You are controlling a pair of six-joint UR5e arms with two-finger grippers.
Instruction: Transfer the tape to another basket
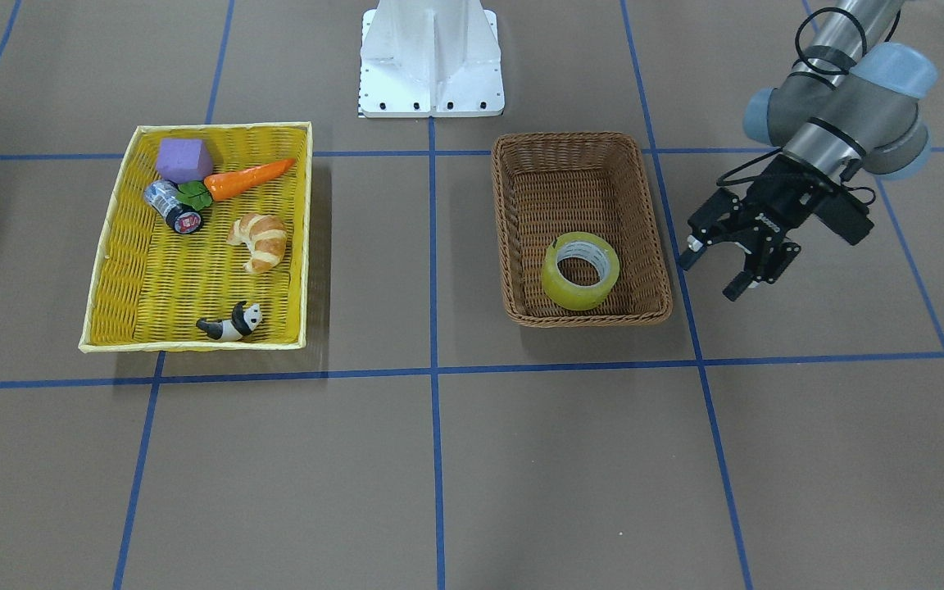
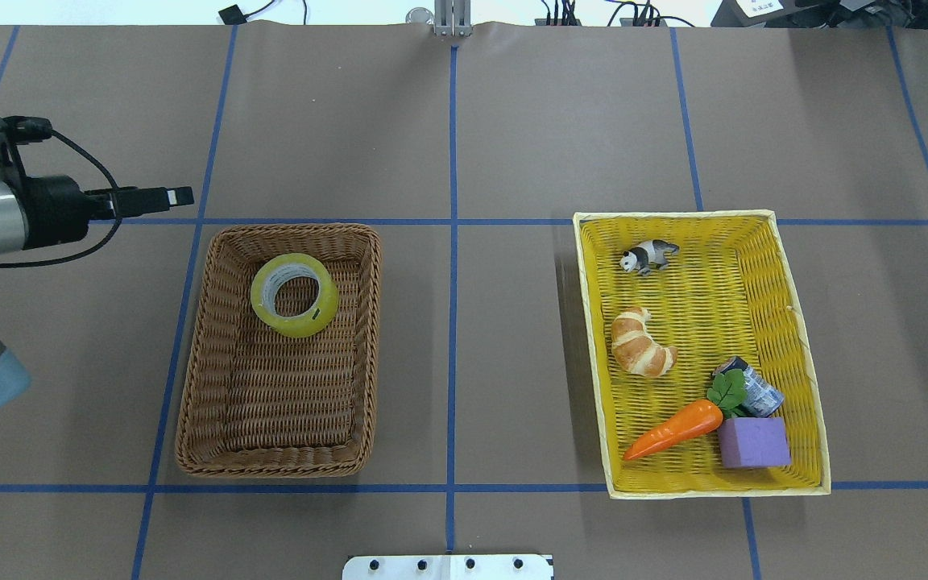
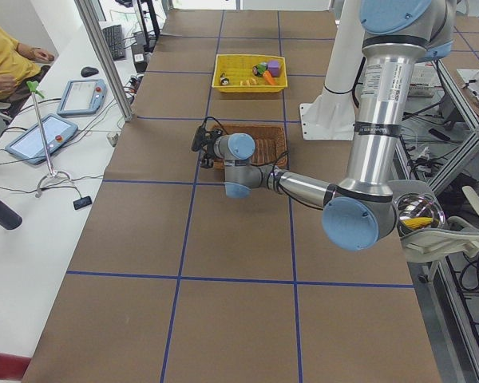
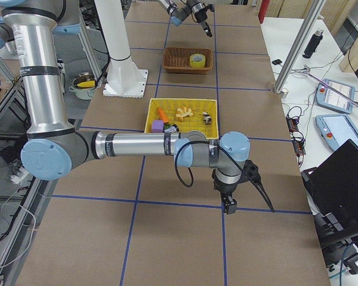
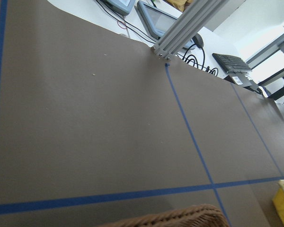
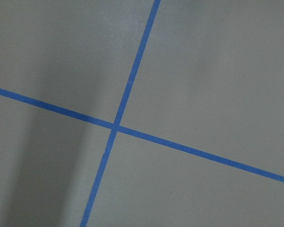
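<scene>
On the surface (image 1: 439,459), the tape (image 1: 572,292) is seen in the basket (image 1: 570,139). The left pincer (image 1: 714,274) is held apart beside it; the right pincer (image 4: 230,207), away from it, cannot be judged.

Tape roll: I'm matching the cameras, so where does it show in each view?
Front-facing: tape right of centre, lower end of the brown basket.
Overhead: tape left of centre, upper end.
Exterior left: hidden by the left arm.
Exterior right: tape top centre.
Left wrist: not in it.
Right wrist: not in it.
Shared landmark: the brown basket, all but right wrist.
</scene>
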